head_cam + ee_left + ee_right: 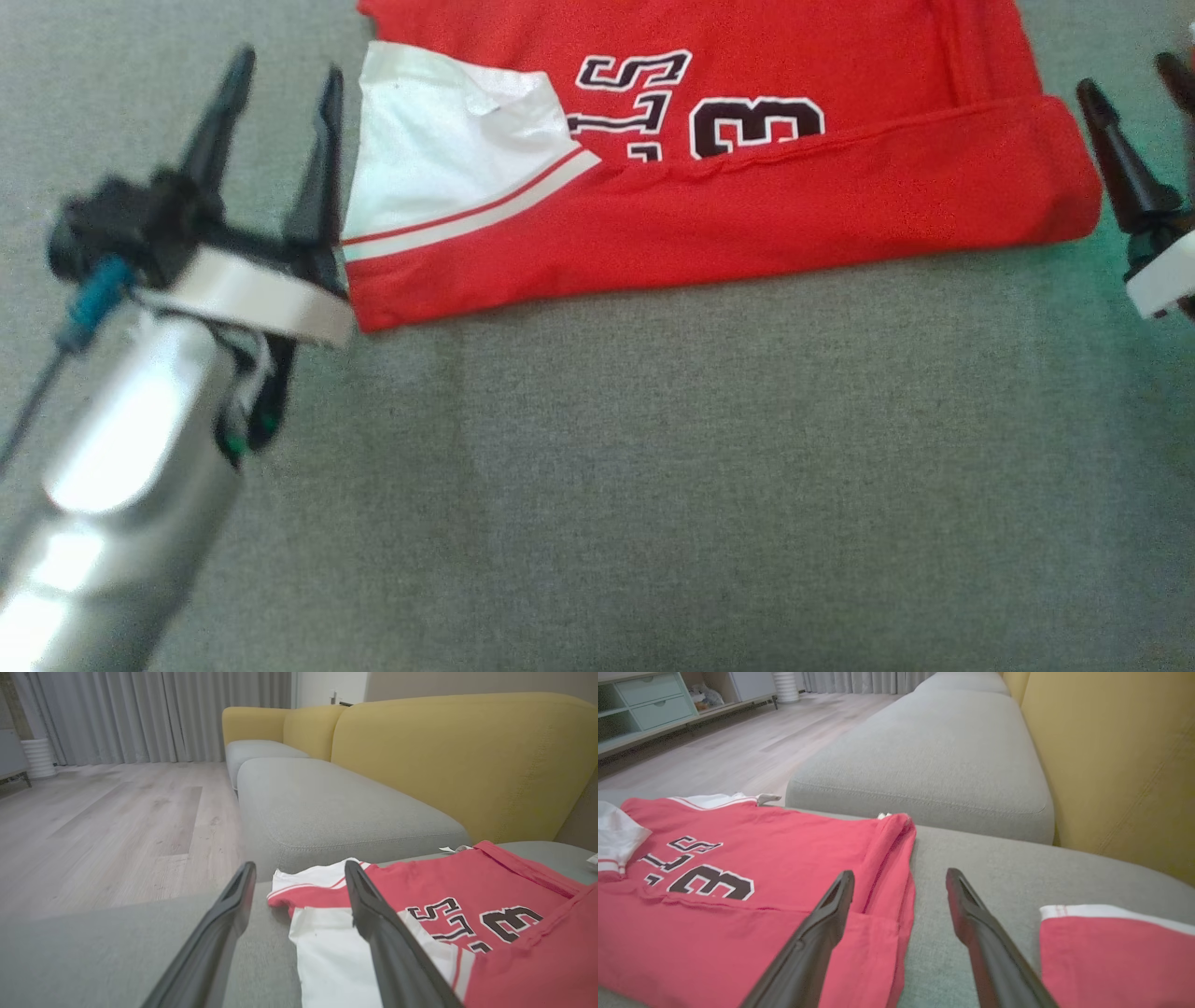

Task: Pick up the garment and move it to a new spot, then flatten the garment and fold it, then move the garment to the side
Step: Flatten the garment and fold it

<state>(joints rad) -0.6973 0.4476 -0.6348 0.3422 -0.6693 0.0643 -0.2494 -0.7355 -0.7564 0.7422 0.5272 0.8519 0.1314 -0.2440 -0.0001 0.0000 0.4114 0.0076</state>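
Note:
The garment [728, 215] is a red jersey with dark lettering and a white sleeve, lying flat on the grey seat cushion [653, 485]. Its near edge is folded up over the number. My left gripper [285, 70] is open just left of the white sleeve, its fingers empty and one finger [373, 914] passing over the sleeve's edge. My right gripper [1128, 75] is open at the garment's right end with nothing held. In the left wrist view the garment [444, 882] lies right of the left gripper [300, 868]. In the right wrist view the garment [761, 858] lies left of the right gripper [900, 873].
A red and white piece of cloth [1111, 952] lies right of the right gripper; I cannot tell whether it belongs to the garment. Yellow backrests [467, 756] line the sofa's far side. More grey cushions [934, 751] extend beyond. Wooden floor [103, 821] and a drawer cabinet [649, 704] lie past the sofa's edge.

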